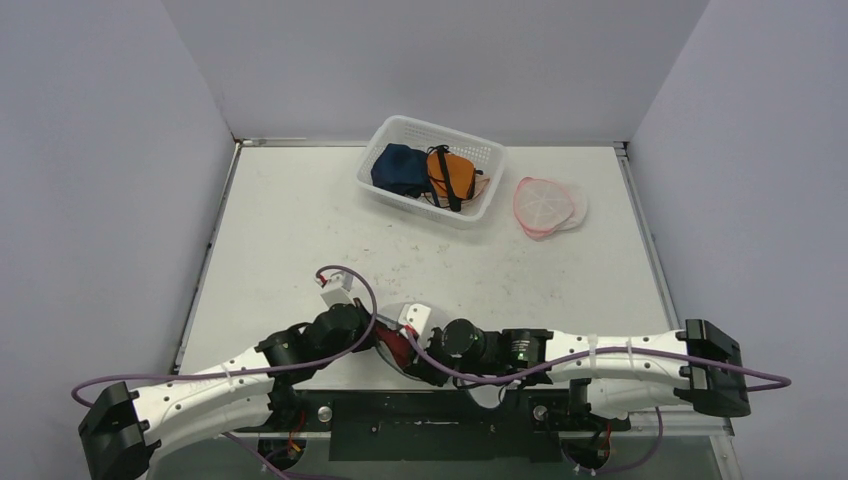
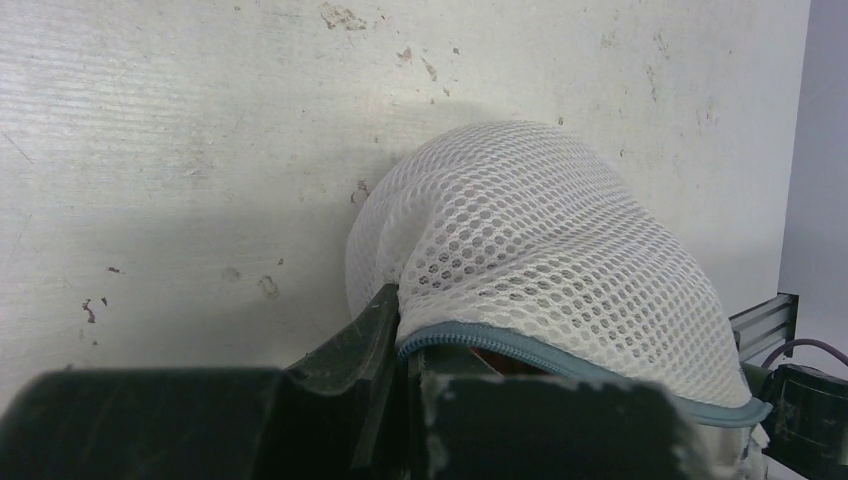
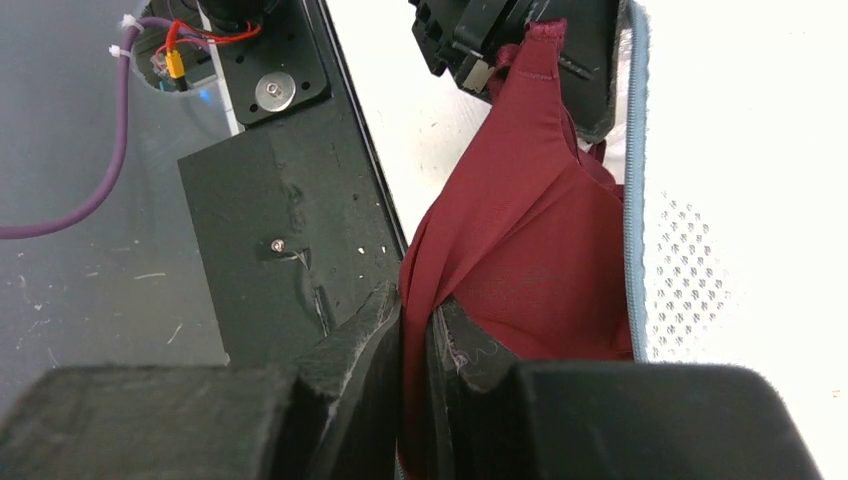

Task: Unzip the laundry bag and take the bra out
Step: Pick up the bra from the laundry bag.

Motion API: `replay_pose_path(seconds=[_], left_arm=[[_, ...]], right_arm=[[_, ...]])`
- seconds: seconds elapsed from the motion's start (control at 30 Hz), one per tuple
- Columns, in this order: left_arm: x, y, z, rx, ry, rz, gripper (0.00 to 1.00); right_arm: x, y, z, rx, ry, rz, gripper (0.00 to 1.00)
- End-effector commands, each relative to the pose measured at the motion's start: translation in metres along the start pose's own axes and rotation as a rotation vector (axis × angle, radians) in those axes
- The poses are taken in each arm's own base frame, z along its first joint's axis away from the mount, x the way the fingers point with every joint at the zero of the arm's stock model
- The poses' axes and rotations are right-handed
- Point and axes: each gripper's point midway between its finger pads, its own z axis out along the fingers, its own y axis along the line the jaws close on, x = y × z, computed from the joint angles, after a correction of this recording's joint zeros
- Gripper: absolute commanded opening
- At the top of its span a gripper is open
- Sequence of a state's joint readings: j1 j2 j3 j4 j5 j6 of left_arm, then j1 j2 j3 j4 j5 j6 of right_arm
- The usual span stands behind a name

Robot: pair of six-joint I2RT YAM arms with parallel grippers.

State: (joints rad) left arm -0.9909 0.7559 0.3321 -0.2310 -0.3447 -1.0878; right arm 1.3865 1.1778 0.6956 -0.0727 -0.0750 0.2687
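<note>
The white mesh laundry bag bulges on the table, its blue-grey zipper edge parted. My left gripper is shut on that edge at the bag's mouth. The dark red bra hangs out of the opening beside the bag's mesh, stretched up toward the left arm. My right gripper is shut on a fold of it. From above, the bra shows between the left gripper and the right gripper, close to the table's near edge.
A white basket at the back holds a blue and an orange item. A pink translucent disc lies to its right. The black base rail runs right in front of the grippers. Grey walls enclose the table.
</note>
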Motion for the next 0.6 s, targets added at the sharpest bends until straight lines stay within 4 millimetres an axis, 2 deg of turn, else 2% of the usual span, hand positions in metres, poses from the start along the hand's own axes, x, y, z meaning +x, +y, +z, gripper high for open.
replay_pose_path(seconds=[0.0, 0.2, 0.33, 0.57], left_arm=[[-0.023, -0.023, -0.001, 0.054, -0.074, -0.024, 0.0], [-0.024, -0.023, 0.0, 0.055, -0.079, -0.027, 0.0], [-0.026, -0.024, 0.0, 0.056, -0.085, -0.03, 0.0], [-0.035, -0.042, 0.008, 0.077, -0.099, -0.023, 0.0]], right_arm=[[-0.045, 0.012, -0.021, -0.063, -0.123, -0.016, 0.05], [-0.068, -0.002, -0.042, -0.006, -0.206, -0.005, 0.05], [-0.083, -0.021, -0.058, 0.087, -0.283, 0.021, 0.05], [-0.106, -0.063, -0.085, 0.248, -0.471, 0.144, 0.05]])
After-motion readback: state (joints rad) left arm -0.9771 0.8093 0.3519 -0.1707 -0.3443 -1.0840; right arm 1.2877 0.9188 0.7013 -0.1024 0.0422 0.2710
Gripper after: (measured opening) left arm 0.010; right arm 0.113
